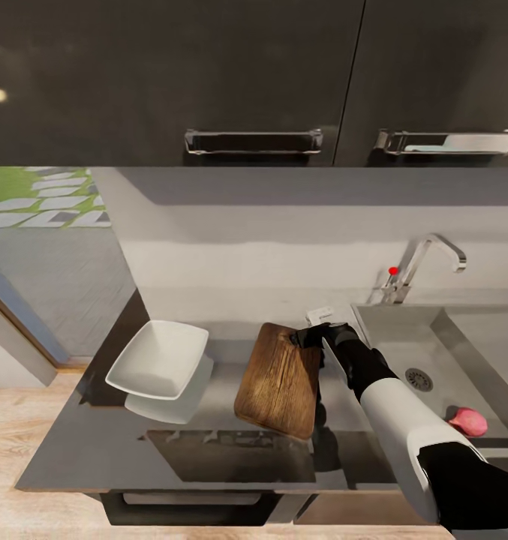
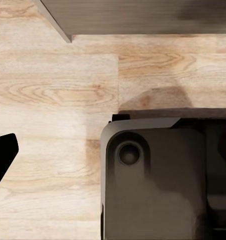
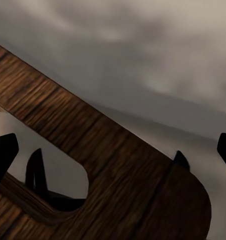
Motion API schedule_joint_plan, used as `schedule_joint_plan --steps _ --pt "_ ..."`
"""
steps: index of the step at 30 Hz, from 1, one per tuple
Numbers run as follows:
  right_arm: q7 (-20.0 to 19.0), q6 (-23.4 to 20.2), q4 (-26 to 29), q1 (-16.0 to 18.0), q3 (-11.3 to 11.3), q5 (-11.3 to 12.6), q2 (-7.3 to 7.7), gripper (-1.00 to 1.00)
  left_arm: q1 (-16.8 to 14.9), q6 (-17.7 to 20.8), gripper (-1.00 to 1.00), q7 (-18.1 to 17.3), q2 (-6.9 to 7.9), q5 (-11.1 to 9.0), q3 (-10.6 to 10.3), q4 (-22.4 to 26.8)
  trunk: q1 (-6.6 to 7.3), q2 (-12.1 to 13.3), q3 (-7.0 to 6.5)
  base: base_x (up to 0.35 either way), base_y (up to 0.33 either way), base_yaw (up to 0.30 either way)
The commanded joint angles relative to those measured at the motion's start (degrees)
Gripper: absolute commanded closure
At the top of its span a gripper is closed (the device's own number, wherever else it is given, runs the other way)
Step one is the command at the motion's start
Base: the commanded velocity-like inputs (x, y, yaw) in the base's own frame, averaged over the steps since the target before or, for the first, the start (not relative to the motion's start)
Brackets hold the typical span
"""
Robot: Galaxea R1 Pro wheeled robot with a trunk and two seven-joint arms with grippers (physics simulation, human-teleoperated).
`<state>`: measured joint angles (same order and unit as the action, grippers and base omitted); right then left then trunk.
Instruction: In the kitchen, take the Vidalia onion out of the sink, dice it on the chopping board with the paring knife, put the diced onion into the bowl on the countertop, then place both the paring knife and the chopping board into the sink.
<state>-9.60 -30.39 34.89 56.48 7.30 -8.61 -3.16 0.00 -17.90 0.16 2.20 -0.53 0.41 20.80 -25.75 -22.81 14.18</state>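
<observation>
Head view: right gripper (image 1: 308, 335) at chopping board (image 1: 278, 381) far corner, beside sink (image 1: 434, 337).

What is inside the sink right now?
The Vidalia onion sits in the sink, near the round drain. The right arm covers the basin's near left part, so that stays hidden.

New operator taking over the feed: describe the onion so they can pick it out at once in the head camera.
Start at the grey sink under the chrome tap, to the right of the chopping board. Look inside the basin, just past the round drain, toward the robot. The Vidalia onion is the small pinkish-red ball lying there, the lone colourful thing in the basin.
</observation>
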Motion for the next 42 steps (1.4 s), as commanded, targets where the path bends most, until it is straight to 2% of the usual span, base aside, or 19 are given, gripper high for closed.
schedule_joint_plan --steps 1,22,42 --pt "-0.40 -0.28 0.09 0.03 -0.01 -0.61 0.00 -1.00 0.00 -0.12 -1.00 0.02 0.00 -0.05 0.03 0.04 -0.03 -0.11 0.16 0.000 0.000 0.000" --pt "-0.41 -0.28 0.09 0.03 -0.01 -0.61 0.07 -1.00 0.00 -0.12 -1.00 0.02 -0.09 -0.08 0.11 -0.36 -0.03 -0.11 1.26 0.000 0.000 0.000" --pt "-0.40 -0.28 0.09 0.03 -0.01 -0.61 0.08 -1.00 0.00 -0.12 -1.00 0.02 -0.09 -0.08 0.12 -0.50 -0.03 -0.11 1.33 0.000 0.000 0.000"
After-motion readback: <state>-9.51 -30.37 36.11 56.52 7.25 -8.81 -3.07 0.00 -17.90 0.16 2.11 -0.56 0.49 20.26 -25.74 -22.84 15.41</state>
